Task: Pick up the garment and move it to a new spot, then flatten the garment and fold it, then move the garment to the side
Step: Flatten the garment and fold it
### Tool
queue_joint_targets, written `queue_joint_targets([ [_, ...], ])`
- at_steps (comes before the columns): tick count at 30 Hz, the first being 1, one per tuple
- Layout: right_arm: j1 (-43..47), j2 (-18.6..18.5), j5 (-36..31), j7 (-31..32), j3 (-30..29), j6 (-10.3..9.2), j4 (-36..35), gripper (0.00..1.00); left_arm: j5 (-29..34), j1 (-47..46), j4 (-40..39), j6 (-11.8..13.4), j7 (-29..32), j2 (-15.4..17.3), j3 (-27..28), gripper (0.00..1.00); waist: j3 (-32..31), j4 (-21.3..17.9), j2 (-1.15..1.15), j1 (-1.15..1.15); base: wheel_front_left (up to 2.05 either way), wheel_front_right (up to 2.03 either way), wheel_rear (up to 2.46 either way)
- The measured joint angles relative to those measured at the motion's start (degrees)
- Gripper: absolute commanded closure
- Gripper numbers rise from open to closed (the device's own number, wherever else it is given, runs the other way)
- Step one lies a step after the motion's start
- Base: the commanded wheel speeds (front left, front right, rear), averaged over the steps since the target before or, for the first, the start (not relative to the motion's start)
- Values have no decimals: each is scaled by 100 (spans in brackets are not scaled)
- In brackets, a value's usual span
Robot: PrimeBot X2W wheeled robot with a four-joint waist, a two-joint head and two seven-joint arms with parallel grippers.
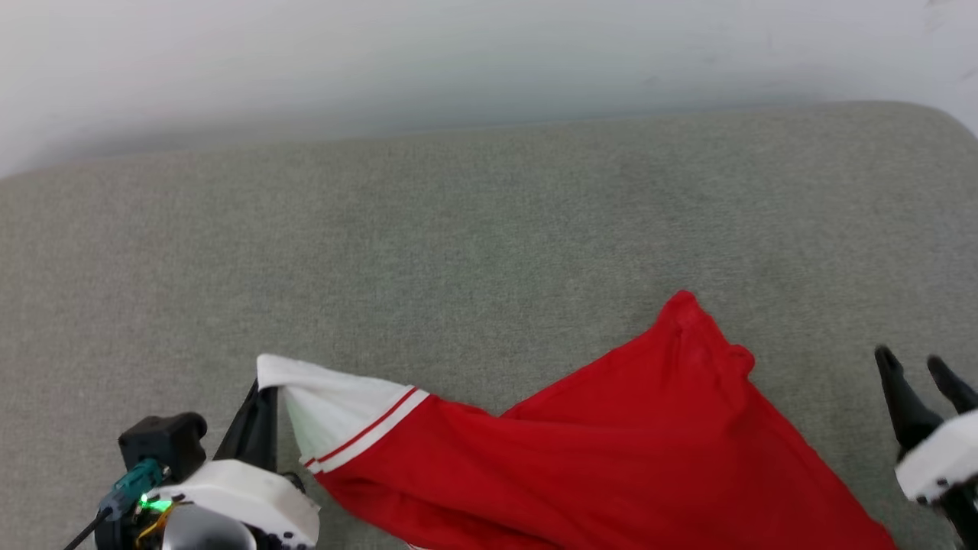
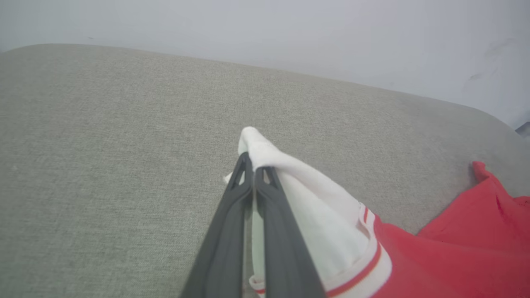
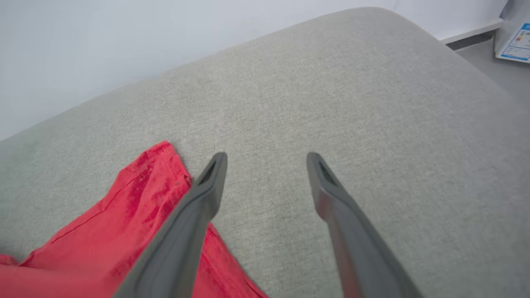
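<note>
The shirt (image 1: 611,443) lies at the near edge of the grey cushion (image 1: 458,229), with its red body wrinkled and twisted and one white sleeve drawn out to the left. The left claw (image 2: 253,163) is clamped on the edge of that sleeve, while the right claw (image 3: 267,159) stands wide apart and empty, just beside the far red corner of the shirt. Judged from this layout, relocation appears done and flattening is under way; folding and the move to the side remain.
</note>
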Motion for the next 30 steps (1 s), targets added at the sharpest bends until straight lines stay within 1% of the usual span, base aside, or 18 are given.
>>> queue_joint_targets([
  [3,-448,-200,94,73,327,1,141,0,77,-195,-112,-29,-2,-18,-83,100,172,79,0,0,0,0,0],
  [6,-887,-530,219,554,740,1,215,0,163,-385,-183,-47,-21,-75,-190,100,362,182,0,1,0,0,0],
  [11,-1524,-977,444,1981,1386,1,152,0,287,-644,-281,-88,-57,-193,-365,100,664,378,0,1,0,0,0],
  [13,-1761,-1063,535,2605,1550,1,102,0,316,-740,-292,-121,-74,-224,-426,100,778,459,0,1,0,0,0],
  [17,-2169,-1235,563,3483,1817,1,78,0,400,-942,-347,-172,-111,-309,-547,100,1001,624,0,1,0,0,0],
  [22,-2520,-1312,563,4103,2111,1,337,0,479,-1114,-450,-199,-155,-374,-662,100,1265,824,0,1,0,0,0],
  [27,-2748,-1369,605,4391,2295,1,625,0,508,-1192,-492,-201,-188,-394,-698,100,1474,969,0,1,0,0,0],
  [28,-2774,-1368,628,4429,2306,1,669,59,508,-1193,-487,-200,-190,-398,-701,100,1499,991,0,0,0,0,0],
  [29,-2800,-1382,653,4439,2326,1,693,83,506,-1193,-475,-199,-205,-400,-699,100,1516,1009,0,1,0,0,0],
  [30,-2815,-1393,667,4441,2362,0,712,100,505,-1193,-466,-199,-207,-401,-698,100,1526,1021,0,0,0,0,0],
])
